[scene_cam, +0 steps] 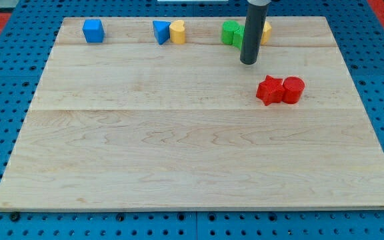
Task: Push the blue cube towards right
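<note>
Pale wooden board [192,153] laid over a blue pegboard surface [5,87], blocks strung along the view's top edge. Far over at the top left — the blue cube [93,31], alone, nothing touching it. Further right along the same row, a blue triangular block [161,31] pressed up against a yellow rounded block [177,31]. Then a green block [232,33], shape hard to make out, partly hidden behind the dark rod [253,30]. Peeking out on the rod's right side, a sliver of a second yellow block [267,31], shape not readable.

My tip [248,63] down on the wood just below the green block, near the top right of the board — well apart from the blue cube, with the blue triangle and yellow pair lying between. No jaws on this rig, only the plain rod end.

Lower right of my tip, a red star-like block [270,90] touching a red cylinder [293,89], side by side.
</note>
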`<state>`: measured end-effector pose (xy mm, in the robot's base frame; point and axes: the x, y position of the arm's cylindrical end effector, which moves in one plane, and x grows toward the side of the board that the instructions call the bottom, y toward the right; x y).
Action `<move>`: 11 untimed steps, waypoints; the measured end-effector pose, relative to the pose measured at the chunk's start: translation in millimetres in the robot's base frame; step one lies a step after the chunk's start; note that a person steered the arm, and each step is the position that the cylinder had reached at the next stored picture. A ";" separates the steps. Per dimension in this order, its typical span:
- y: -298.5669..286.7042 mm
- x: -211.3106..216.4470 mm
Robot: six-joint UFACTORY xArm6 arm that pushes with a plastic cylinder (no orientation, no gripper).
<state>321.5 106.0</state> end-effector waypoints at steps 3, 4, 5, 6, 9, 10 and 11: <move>-220.6 17.0; -270.4 27.1; -365.8 11.5; -401.8 -37.6; -309.9 -82.3; -309.9 -99.8; -313.3 -107.1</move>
